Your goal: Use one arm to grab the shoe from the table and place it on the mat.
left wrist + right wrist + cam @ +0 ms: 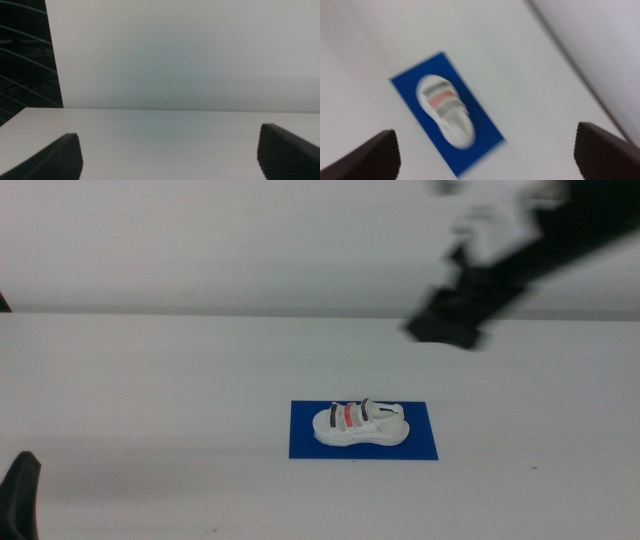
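- The shoe [358, 423] lies on the mat [302, 442], the one obstacle on the table [150, 400].
- Bare tabletop surrounds the mat on every side.
- The right gripper [447, 326], jaws spread wide, hangs high, well apart from the shoe.
- The left gripper [20, 498] sits at the near left edge.

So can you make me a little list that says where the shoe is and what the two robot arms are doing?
shoe: white shoe with dark straps and a red mark, lying on the mat
mat: blue mat, flat on the white table
right tool: right tool, raised above the table beyond the mat, open, holding nothing
left tool: left tool, low by the near table edge, open, waiting
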You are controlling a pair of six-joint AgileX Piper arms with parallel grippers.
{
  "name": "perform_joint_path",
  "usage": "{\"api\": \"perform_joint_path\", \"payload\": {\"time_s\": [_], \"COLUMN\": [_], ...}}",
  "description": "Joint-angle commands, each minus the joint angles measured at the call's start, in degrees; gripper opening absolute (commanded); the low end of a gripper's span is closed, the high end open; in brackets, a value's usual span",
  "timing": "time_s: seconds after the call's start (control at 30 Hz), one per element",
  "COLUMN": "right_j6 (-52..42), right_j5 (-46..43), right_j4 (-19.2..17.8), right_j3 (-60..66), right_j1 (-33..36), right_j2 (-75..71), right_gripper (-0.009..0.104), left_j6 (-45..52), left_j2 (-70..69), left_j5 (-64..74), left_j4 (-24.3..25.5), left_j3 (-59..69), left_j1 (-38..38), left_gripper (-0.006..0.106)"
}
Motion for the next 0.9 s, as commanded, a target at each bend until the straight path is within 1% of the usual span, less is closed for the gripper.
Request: {"api": "perform_joint_path", "payload": {"time_s": [0.0,0.1,0.13,0.23,0.3,0.37,0.53,0.87], "right_j6": [1.82,8.94,12.8,23.14,25.36,25.5,25.5,25.59], "right_j5": [-6.79,-16.9,-19.6,-24.92,-27.21,-28.96,-31.79,-31.77], "right_j4": [-0.98,-1.9,-2.55,-5.94,-7.7,-7.89,-8.12,-8.09], "right_j3": [12.17,27.17,31.73,42.87,48.6,53.6,59.35,59.53], "right_j1": [-3.26,-8.11,-9.78,-14.24,-15.96,-16.86,-16.86,-16.86], "right_j2": [-13.26,-28.95,-34.21,-47.44,-54.95,-60.73,-68.35,-73.53], "right_gripper": [0.093,0.093,0.093,0.093,0.093,0.093,0.093,0.093], "left_j6": [-0.34,-0.34,-0.34,-0.34,-0.34,-0.34,-0.34,-0.34], "left_j2": [-2.35,-2.35,-2.35,-2.35,-2.35,-2.35,-2.35,-2.35], "left_j5": [-0.97,-0.97,-0.97,-0.97,-0.97,-0.97,-0.97,-0.97], "left_j4": [-0.03,-0.03,-0.03,-0.03,-0.03,-0.03,-0.03,-0.03], "left_j3": [2.44,2.44,2.44,2.44,2.44,2.44,2.44,2.44], "left_j1": [0.11,0.11,0.11,0.11,0.11,0.11,0.11,0.11], "left_gripper": [0.094,0.094,0.094,0.094,0.094,0.094,0.094,0.094]}}
